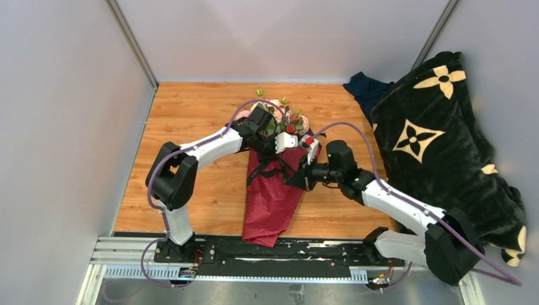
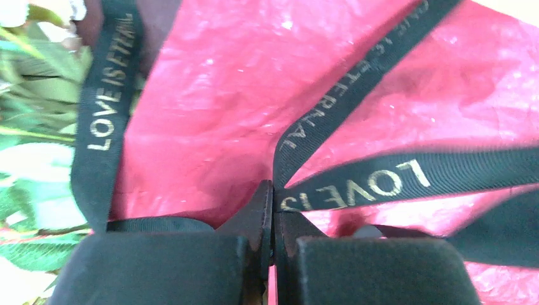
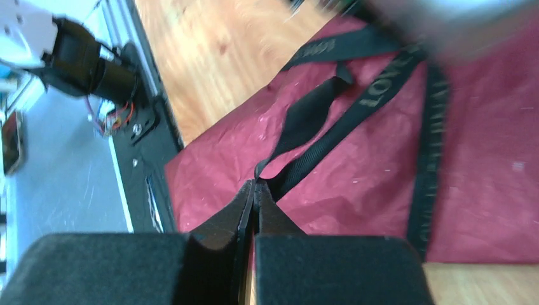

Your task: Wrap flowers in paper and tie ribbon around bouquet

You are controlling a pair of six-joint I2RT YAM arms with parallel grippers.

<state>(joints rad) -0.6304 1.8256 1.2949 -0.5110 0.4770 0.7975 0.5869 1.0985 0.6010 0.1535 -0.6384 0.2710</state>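
Left gripper: jaws pressed together, pinching the ribbon right at the tips; two lettered strands fan out from the pinch, one running up and away to the right, one straight off to the right; a third strand runs lengthwise left of the fingers, along the edge of the paper; the red paper lies directly under and ahead of the tips; green leaves of the flowers show at the far left of the fingers.

Right gripper: jaws together, clamped on a fold of the ribbon at the tips; from the pinch the strand climbs ahead and to the right over the paper; another strand runs lengthwise well right of the fingers; bare wood of the table lies ahead and to the left, past the paper's edge.

Top view: both grippers sit over the upper part of the bouquet, near each other; the flower heads are just beyond the left gripper; the wrap's stem end lies behind both grippers, toward the near table edge; a black patterned blanket lies well apart, right of the right gripper.
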